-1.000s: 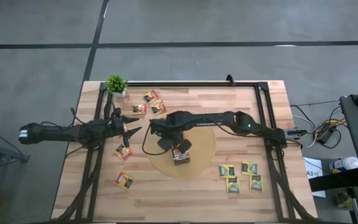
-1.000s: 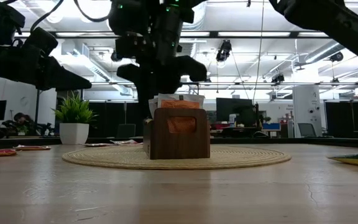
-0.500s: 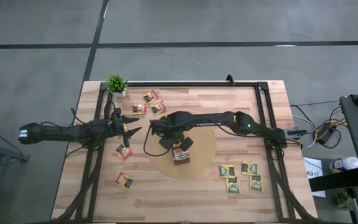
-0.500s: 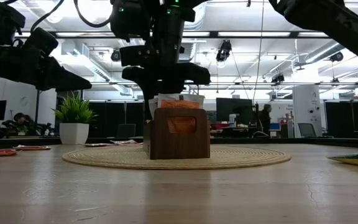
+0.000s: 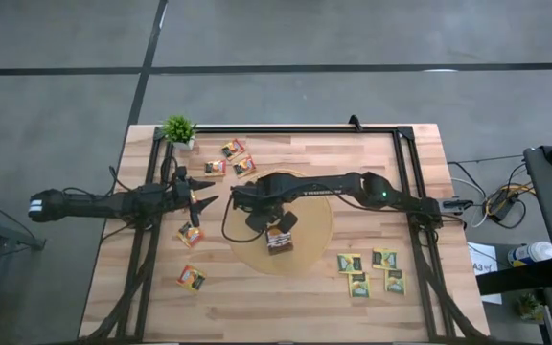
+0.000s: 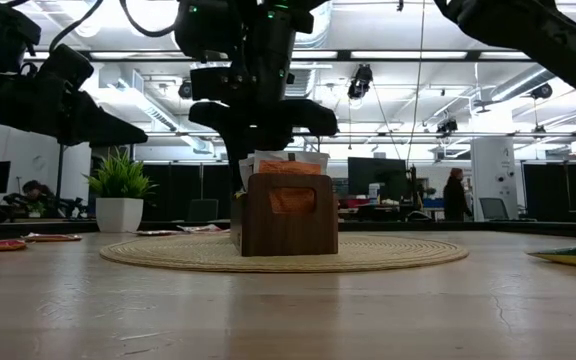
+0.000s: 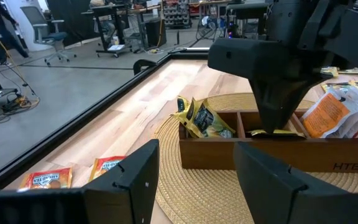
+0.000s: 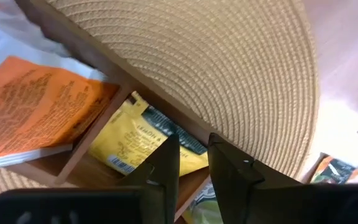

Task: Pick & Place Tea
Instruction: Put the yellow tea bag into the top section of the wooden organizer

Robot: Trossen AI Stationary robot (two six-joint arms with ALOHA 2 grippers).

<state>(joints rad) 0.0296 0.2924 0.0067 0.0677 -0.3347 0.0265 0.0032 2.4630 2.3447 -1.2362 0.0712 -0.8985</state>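
Your right hand [image 8: 188,163] hangs over the narrow brown wooden box [image 5: 278,240] on the round woven mat [image 5: 307,251], its fingers narrowed to a slim gap with a flat yellow tea sachet [image 8: 143,140] lying in the compartment just beyond them; you cannot tell whether they pinch it. Treat the sachet as light, thin and floppy, probably slick: take it by an upper edge. Your left hand [image 5: 197,195] waits spread beside the mat, orange sachets [image 5: 191,234] loose on the wooden desk [image 5: 257,307] nearby.
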